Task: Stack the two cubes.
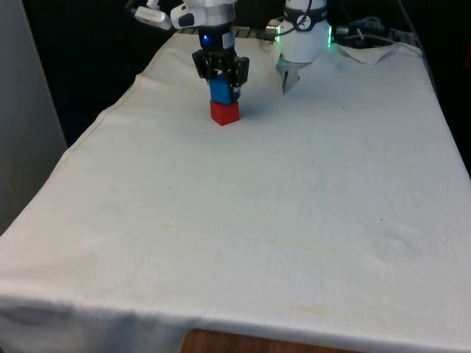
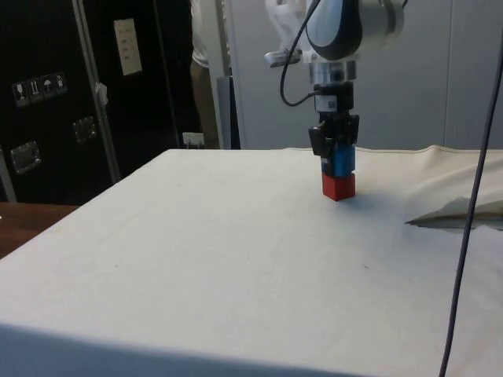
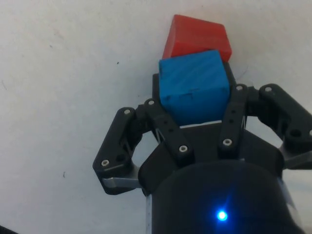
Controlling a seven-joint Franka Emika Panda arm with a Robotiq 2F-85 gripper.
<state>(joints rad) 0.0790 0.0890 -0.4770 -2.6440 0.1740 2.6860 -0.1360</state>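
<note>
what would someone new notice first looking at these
The blue cube sitting on the red cube, bright against the white cloth toward the table's far end. Next, the black end effector directly above, its fingers closed on the blue cube's sides.

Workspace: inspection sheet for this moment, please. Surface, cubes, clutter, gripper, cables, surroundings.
Surface: table under a white cloth, lightly creased, faint stains near the front edge.
Job's things: blue cube sits on the red cube, slightly offset in the wrist view.
Clutter: nothing seen.
Grippers: gripper directly over the stack, fingers on either side of the blue cube.
Cables: black cable hanging at the side view's right.
Surroundings: dark cabinets; a person standing behind the table.
</note>
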